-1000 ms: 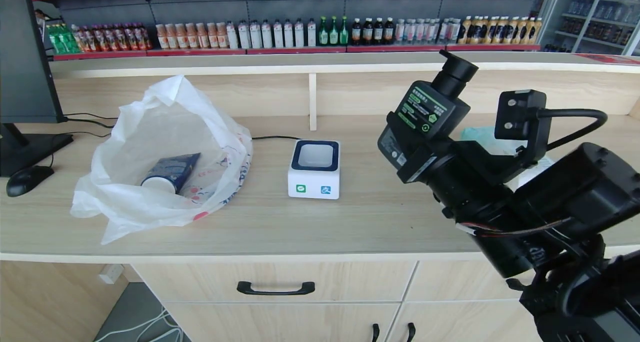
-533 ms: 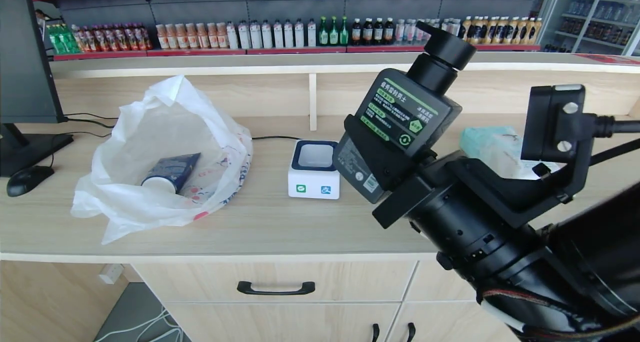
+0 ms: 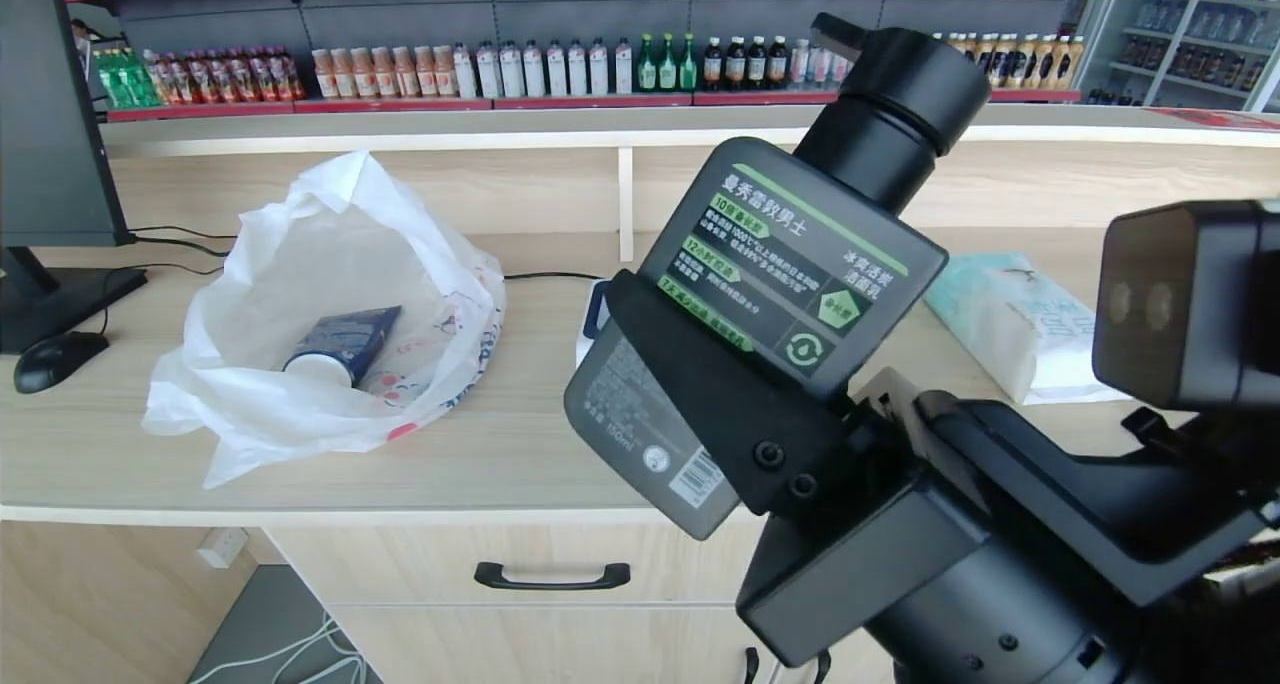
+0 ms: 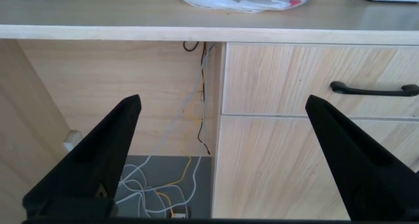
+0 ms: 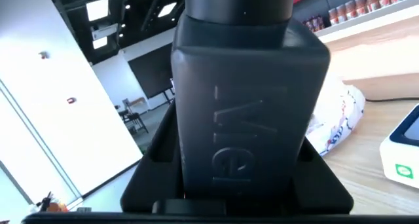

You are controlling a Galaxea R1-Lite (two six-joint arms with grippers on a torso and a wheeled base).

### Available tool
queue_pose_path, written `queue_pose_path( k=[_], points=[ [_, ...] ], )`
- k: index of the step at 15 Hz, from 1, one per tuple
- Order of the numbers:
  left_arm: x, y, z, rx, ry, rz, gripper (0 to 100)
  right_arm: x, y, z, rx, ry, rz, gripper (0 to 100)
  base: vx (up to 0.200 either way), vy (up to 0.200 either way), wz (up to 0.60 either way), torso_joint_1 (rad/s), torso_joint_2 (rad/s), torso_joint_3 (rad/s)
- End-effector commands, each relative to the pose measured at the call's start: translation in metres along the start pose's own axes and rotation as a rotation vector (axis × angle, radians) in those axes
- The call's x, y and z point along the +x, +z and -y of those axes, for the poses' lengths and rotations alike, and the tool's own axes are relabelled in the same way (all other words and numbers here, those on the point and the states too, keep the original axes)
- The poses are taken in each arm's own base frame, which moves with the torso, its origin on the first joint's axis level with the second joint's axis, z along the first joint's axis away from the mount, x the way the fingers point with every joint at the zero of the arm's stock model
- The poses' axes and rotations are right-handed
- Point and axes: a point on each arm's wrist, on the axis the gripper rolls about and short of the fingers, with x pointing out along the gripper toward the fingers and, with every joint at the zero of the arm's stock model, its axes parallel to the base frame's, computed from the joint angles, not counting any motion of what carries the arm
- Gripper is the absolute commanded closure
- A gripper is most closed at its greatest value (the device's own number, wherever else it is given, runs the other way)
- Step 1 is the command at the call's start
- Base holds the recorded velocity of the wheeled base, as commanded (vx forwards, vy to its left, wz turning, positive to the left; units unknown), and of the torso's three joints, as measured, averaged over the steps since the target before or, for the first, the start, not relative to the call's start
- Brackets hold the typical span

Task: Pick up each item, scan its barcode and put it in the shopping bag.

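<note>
Counter behind; bottle in R gripper

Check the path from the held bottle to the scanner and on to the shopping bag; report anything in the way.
Nothing visible blocks either stretch. The right gripper holds the bottle in the air near the scanner, and the counter between scanner and open shopping bag is bare. One tube already lies in the bag.

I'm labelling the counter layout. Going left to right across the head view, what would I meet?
mouse → shopping bag → dark bottle, held up in front of the counter → tissue pack
</note>
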Motion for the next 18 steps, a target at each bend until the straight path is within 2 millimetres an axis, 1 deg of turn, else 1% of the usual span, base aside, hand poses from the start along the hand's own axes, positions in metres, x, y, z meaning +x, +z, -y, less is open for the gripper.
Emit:
queue_pose_path(
  k=[1, 3, 5, 7, 11, 13, 18],
  points=[
    [0.000, 0.000, 0.000, -0.002, 0.000, 0.001, 0, -0.002, 0.004, -0.009, 0.030, 0.026, 0.009, 100, 0.000, 0.000, 0.00, 0.000, 0.00, 0.000],
    [0.000, 0.000, 0.000, -0.005, 0.000, 0.001, 0, 0.000, 0.010, -0.011, 0.047, 0.033, 0.035, 100, 0.000, 0.000, 0.00, 0.000, 0.00, 0.000],
    [0.000, 0.000, 0.000, -0.005, 0.000, 0.001, 0, 0.005, 0.020, -0.017, 0.084, 0.054, 0.079, 100, 0.000, 0.000, 0.00, 0.000, 0.00, 0.000],
    [0.000, 0.000, 0.000, -0.005, 0.002, 0.000, 0, 0.003, 0.024, -0.018, 0.091, 0.056, 0.087, 100, 0.000, 0.000, 0.00, 0.000, 0.00, 0.000],
    [0.000, 0.000, 0.000, -0.007, 0.001, -0.004, 0, 0.003, 0.025, -0.025, 0.113, 0.078, 0.087, 100, 0.000, 0.000, 0.00, 0.000, 0.00, 0.000],
    [0.000, -0.001, 0.000, -0.041, 0.000, -0.006, 0, 0.002, 0.028, -0.025, 0.116, 0.081, 0.096, 100, 0.000, 0.000, 0.00, 0.000, 0.00, 0.000],
    [0.000, -0.001, 0.000, -0.044, 0.000, -0.007, 0, -0.004, 0.035, -0.025, 0.119, 0.084, 0.106, 100, 0.000, 0.000, 0.00, 0.000, 0.00, 0.000]
  ],
)
